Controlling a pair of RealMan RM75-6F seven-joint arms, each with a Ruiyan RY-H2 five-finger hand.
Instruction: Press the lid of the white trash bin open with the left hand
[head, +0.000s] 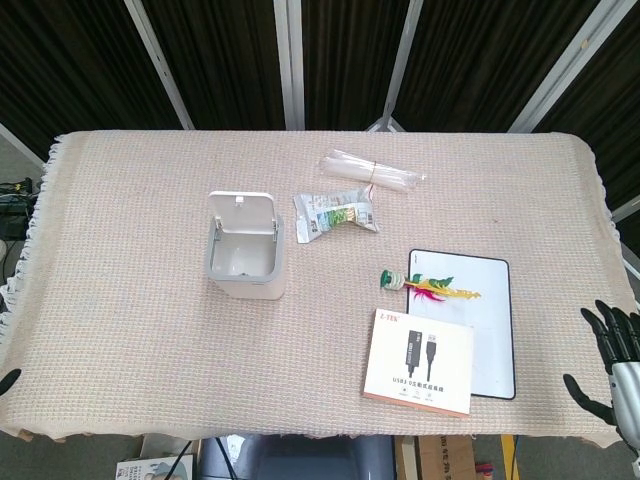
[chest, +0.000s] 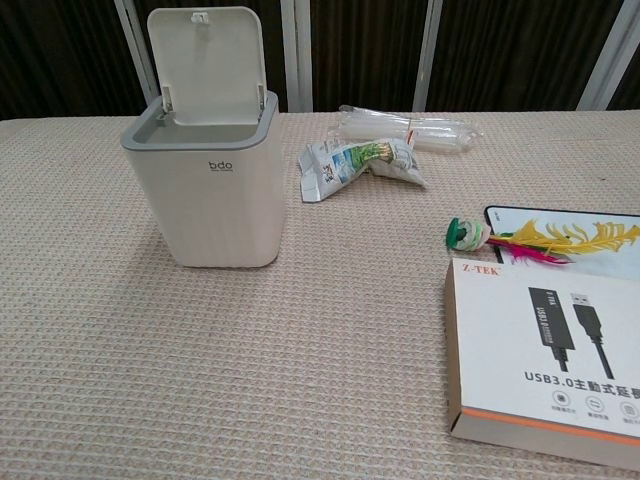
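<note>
The white trash bin (head: 246, 262) (chest: 212, 190) stands left of the table's middle, with a grey rim and "bdo" on its front. Its lid (head: 243, 214) (chest: 206, 62) is raised upright at the back, showing the hollow inside. Only a dark tip of my left hand (head: 8, 379) shows, at the head view's lower left edge, far from the bin. My right hand (head: 617, 358) hovers off the table's front right corner with its fingers spread and nothing in it. The chest view shows neither hand.
A snack packet (head: 335, 214) lies just right of the bin, with a bundle of clear plastic sleeves (head: 371, 172) behind it. A feather toy (head: 425, 287) lies across a white board (head: 470, 318). A USB cable box (head: 419, 360) sits near the front edge.
</note>
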